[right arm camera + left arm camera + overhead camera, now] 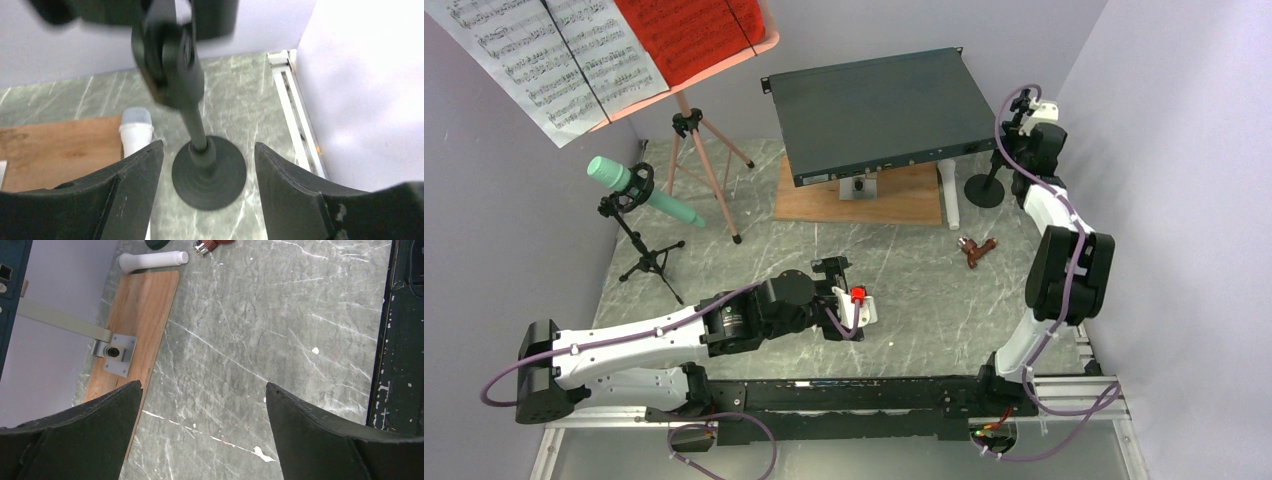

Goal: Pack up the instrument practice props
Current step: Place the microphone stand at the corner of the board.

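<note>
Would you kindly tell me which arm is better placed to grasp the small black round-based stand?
Right: the right gripper is open at the black stand, framed between its jaws; the left gripper hangs open over the table, well away.

No words, brands or numbers legible in any view. White sheet-music pages (554,55): black printed staves and notes, too small to read a title or marking. Red page (689,30): faint dark notation only, unreadable. Rack-mount box (874,110): tiny pale marks along its front panel, illegible.
</note>
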Action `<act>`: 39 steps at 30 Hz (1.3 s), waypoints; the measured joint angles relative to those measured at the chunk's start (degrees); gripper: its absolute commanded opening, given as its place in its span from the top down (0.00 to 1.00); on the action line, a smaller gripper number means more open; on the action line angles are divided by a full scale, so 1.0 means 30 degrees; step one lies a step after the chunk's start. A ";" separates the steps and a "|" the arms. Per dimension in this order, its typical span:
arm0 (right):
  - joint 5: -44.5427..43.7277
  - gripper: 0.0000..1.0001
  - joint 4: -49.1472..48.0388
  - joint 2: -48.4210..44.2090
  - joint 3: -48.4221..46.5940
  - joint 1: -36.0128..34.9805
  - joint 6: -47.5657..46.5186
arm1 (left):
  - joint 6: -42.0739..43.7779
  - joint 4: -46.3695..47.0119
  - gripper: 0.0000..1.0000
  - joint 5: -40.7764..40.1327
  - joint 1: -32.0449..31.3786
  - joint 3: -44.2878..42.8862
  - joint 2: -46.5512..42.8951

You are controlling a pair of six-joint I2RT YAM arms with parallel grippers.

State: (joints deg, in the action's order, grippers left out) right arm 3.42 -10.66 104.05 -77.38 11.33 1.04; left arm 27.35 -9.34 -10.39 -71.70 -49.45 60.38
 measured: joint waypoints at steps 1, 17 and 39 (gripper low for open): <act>0.0000 0.29 -0.0175 -0.0488 0.0634 0.0022 0.0022 | 0.0000 0.0000 0.01 0.0000 0.0000 0.0000 0.0000; 0.6659 0.26 0.0801 -0.9500 0.9143 0.2987 0.1078 | -0.0007 -0.0146 0.01 -0.0007 0.0000 -0.0007 0.0058; 2.0801 0.22 0.7686 -1.4484 1.0142 0.4765 -0.4590 | -0.4109 -0.2055 0.01 0.0656 0.3650 -0.2106 0.2215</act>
State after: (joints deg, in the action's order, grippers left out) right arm 65.82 12.40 60.60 -46.96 25.63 -12.73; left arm 15.03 -15.51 -8.43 -60.75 -55.77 67.02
